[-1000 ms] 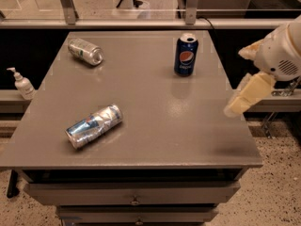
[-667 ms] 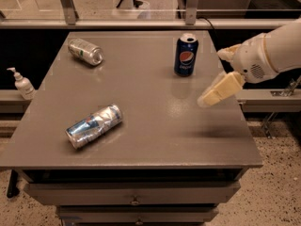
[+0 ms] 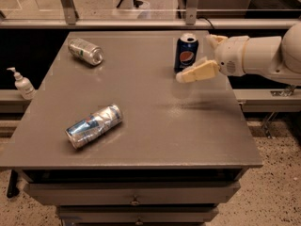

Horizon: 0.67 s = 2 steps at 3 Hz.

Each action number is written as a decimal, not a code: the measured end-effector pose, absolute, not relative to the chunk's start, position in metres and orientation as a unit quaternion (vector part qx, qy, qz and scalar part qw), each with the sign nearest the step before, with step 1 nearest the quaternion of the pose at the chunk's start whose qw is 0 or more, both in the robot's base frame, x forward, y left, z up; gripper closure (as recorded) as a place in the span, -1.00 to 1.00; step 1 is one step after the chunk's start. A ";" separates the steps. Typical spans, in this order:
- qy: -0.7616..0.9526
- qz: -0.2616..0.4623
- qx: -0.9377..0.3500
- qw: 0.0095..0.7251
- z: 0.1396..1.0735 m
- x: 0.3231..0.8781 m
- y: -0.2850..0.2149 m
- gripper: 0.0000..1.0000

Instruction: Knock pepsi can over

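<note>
The pepsi can (image 3: 186, 53) stands upright near the far right of the grey table (image 3: 155, 126); it is dark blue with the round logo facing me. My gripper (image 3: 201, 56) reaches in from the right on a white arm, right beside the can. It is open: one cream finger (image 3: 197, 73) lies low in front of the can's base, and the other finger (image 3: 215, 39) is up beside the can's right side. I cannot tell whether a finger touches the can.
A silver-green can (image 3: 85, 51) lies on its side at the far left. A crushed silver-and-blue can (image 3: 94, 125) lies at the near left. A soap dispenser (image 3: 22, 84) stands on a ledge to the left. A railing runs behind the table.
My gripper has moved left and away from me, from beyond the table's right edge to right beside the pepsi can. The can still stands upright.
</note>
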State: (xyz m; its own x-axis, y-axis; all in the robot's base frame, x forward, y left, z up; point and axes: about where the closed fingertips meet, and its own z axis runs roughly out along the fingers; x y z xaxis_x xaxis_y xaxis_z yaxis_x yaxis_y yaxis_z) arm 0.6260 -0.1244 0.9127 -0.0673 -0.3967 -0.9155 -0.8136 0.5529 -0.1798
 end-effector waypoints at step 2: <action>0.685 0.166 -0.378 0.600 0.900 0.687 -0.140 -1.00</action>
